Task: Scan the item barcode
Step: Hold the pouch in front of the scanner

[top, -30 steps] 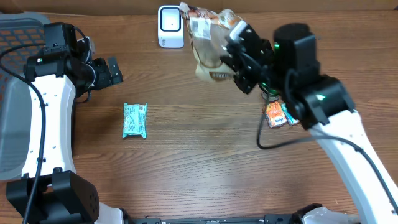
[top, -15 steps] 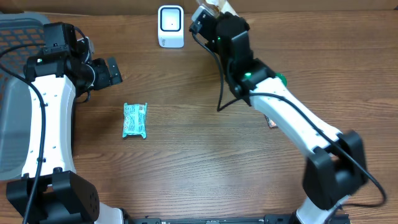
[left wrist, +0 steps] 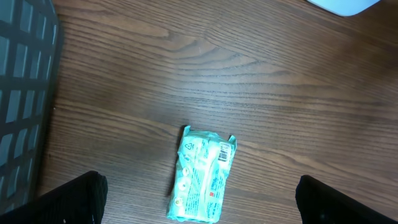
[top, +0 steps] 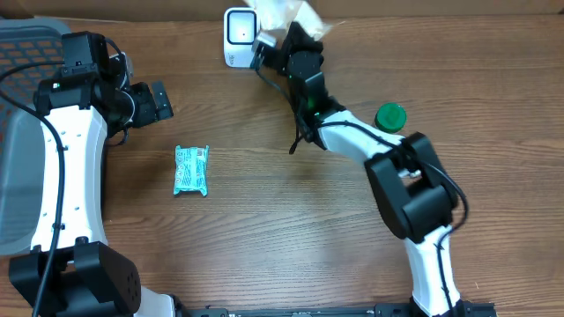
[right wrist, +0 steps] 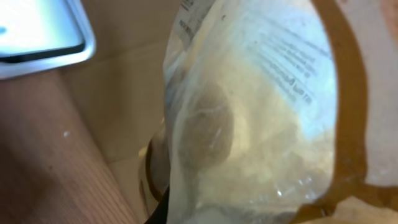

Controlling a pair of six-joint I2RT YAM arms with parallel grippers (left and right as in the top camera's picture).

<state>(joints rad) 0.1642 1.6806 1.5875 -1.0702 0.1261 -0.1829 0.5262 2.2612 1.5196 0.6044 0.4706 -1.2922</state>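
**Entry: scan station, present state**

- **Item under task:** clear plastic food bag with brown printed border (top: 286, 13), held aloft at the far edge of the brown wood-grain bench (top: 291, 229), just beside the scanner. In the right wrist view the bag (right wrist: 261, 106) fills the middle and right of the frame. Small print shows near its top, but no barcode can be made out.
- **Scanner:** small white upright barcode reader (top: 240, 35), standing on the bench. Its edge shows in the right wrist view (right wrist: 37, 31).
- **Right tool** (top: 280, 40): closed tight, clamped on the bag.
- **Left tool** (top: 161, 99): fingers wide apart, holding nothing, hanging near the grey mesh basket (top: 22, 132).
- **Other stock:** teal foil snack packet (top: 191, 170) lying flat and well apart from the scanner, with a barcode label visible on it (left wrist: 202, 174); round green lid (top: 390, 116) lying on the bench, right of the right arm.
- **Step in hand (judged):** presenting the bag to the reader.
- **Next move calls for (judged):** turning the bag until its barcode panel squarely faces the reader's window, flattening the film there, and holding steady.
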